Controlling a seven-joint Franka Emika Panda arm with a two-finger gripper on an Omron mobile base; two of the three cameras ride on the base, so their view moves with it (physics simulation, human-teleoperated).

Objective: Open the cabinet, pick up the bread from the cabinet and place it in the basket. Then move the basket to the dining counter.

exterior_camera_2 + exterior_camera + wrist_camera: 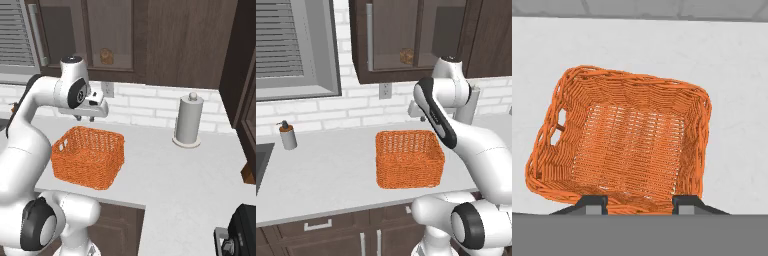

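Note:
The orange wicker basket stands empty on the light worktop. My gripper hangs above the basket's front half, pointing down, open with nothing between its fingers. The bread, a small brown speckled lump, sits behind the glass of the dark wall cabinet. The cabinet doors look shut, and a long silver handle runs down the left door. The dining counter is out of view.
A soap dispenser and a sink edge lie to the left. A paper towel roll stands to the right of the basket. A wall outlet sits under the cabinet. A dark appliance is at the lower right.

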